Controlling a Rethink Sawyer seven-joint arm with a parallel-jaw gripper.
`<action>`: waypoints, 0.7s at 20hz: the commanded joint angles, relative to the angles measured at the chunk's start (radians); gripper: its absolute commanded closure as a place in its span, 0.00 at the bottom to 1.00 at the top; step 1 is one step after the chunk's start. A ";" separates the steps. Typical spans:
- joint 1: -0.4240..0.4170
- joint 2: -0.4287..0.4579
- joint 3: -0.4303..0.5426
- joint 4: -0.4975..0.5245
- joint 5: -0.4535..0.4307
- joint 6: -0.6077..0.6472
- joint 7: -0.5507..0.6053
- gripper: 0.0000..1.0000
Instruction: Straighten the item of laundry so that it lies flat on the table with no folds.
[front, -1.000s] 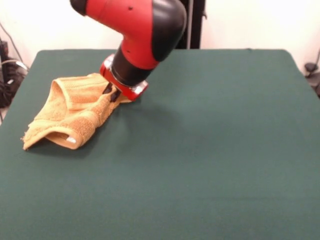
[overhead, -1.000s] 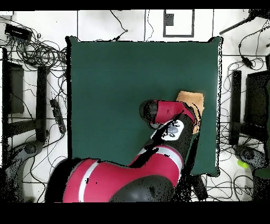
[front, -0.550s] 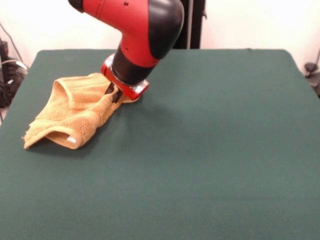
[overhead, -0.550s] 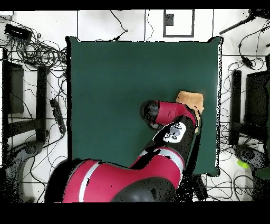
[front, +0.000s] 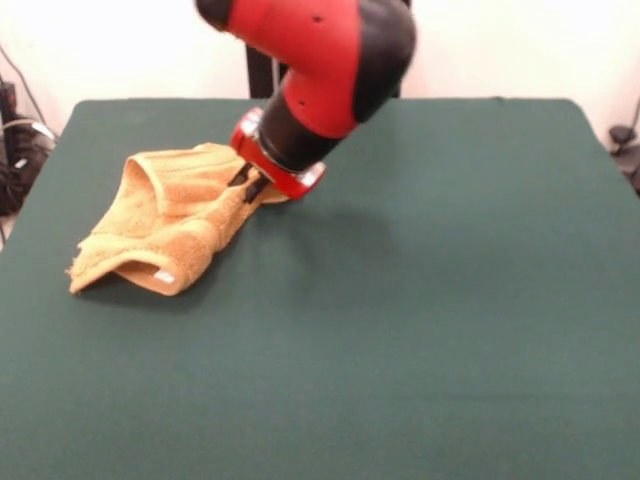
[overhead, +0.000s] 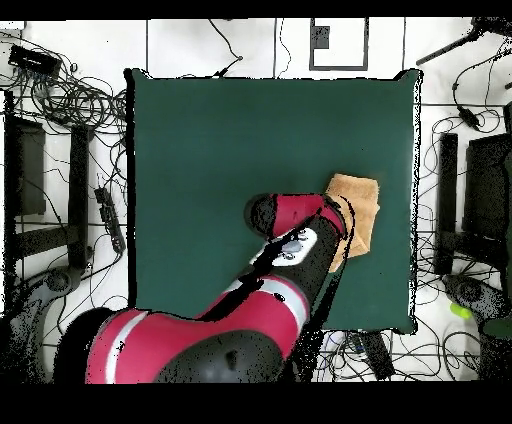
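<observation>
**Towel gripped at one edge, folds likely to drag along**

The pincer (front: 250, 183) is closed on the towel (front: 165, 232), pinching its edge nearest the table's middle. The main risk, as I judge it, is that a pull from here slides the whole bundle across the table (front: 420, 330) instead of opening it: the cloth is doubled over itself, with a raised loop at its far side and a folded flap at the front. A thin pinch of terry could also slip free, leaving the heap crumpled.

In the front view the towel trails from the pincer toward 8 o'clock and lies in the table's left half. In the overhead view the towel (overhead: 358, 205) shows at 3 o'clock of the arm's end, near the table's right edge.
</observation>
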 joint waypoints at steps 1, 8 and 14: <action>0.157 0.206 0.169 -0.002 0.055 -0.035 0.248 1.00; 0.207 0.226 0.164 -0.043 0.109 -0.013 0.260 1.00; 0.222 0.225 0.163 -0.045 0.152 -0.017 0.284 1.00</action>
